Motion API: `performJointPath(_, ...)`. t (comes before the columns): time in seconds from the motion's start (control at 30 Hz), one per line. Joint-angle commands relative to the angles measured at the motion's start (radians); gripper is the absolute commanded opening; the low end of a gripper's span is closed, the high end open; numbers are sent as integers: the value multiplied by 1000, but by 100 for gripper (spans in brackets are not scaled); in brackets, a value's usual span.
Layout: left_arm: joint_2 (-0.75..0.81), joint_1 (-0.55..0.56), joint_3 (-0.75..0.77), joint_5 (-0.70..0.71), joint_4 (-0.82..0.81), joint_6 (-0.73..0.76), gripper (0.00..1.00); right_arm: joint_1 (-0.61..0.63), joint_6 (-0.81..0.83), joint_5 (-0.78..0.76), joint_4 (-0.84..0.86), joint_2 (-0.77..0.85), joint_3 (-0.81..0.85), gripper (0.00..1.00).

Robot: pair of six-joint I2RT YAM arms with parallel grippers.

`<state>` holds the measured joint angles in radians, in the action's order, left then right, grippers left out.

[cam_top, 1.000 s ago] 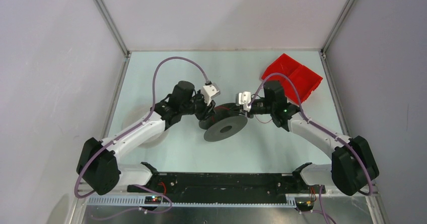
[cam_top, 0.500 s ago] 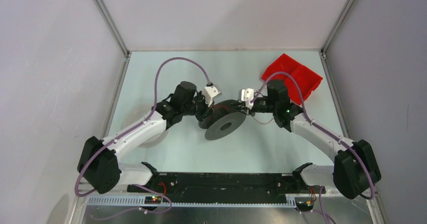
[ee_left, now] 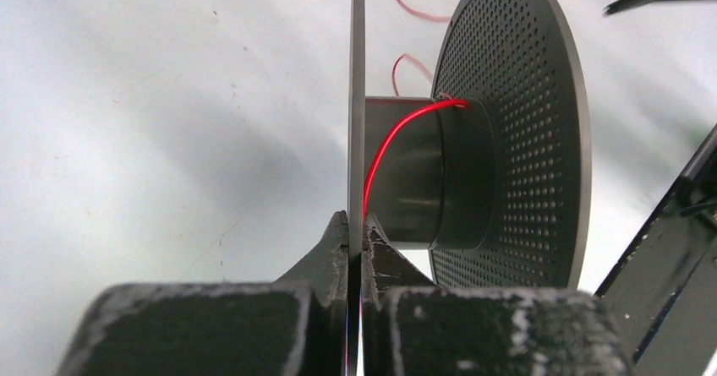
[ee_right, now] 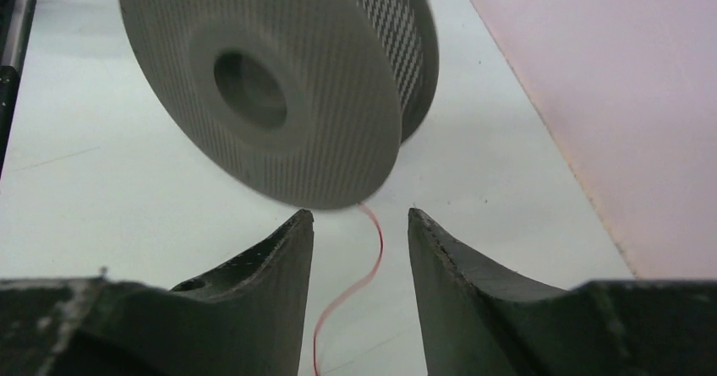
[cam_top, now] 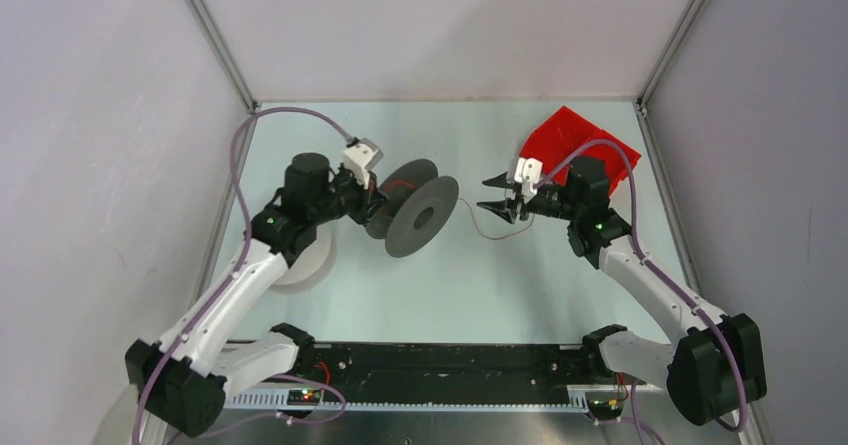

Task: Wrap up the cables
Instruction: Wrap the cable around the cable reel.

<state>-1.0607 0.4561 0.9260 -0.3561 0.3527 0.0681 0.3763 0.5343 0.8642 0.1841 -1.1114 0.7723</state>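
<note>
Pale green tabletop (cam_top: 480, 295), plain grey-white walls (cam_top: 430, 25), aluminium corner posts (cam_top: 213, 40), soft even light

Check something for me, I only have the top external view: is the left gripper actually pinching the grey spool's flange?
Observer: Yes. In the left wrist view the left gripper is shut on the thin edge of the near flange of the dark grey spool.
Operator: How much is wound on?
Observer: Barely any. A single run of red filament crosses the bare hub.
Operator: And the right gripper?
Observer: The right wrist view shows the right gripper open, with the filament running loose between its jaws, not pinched.
</note>
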Motion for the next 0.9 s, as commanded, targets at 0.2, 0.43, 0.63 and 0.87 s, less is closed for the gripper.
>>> performJointPath(0.2,168,-104,115,-216,-62,-193,0,-68,-248,93,306,-165,-48,59)
performJointPath(0.43,176,-120,163,-323,-61,-256,0,-74,-653,151,539,-336,-48,60)
performJointPath(0.63,166,-122,186,-354,-63,-295,0,-30,-727,198,693,-424,-82,61)
performJointPath(0.87,162,-122,195,-325,-71,-327,0,32,-813,187,823,-519,-98,60)
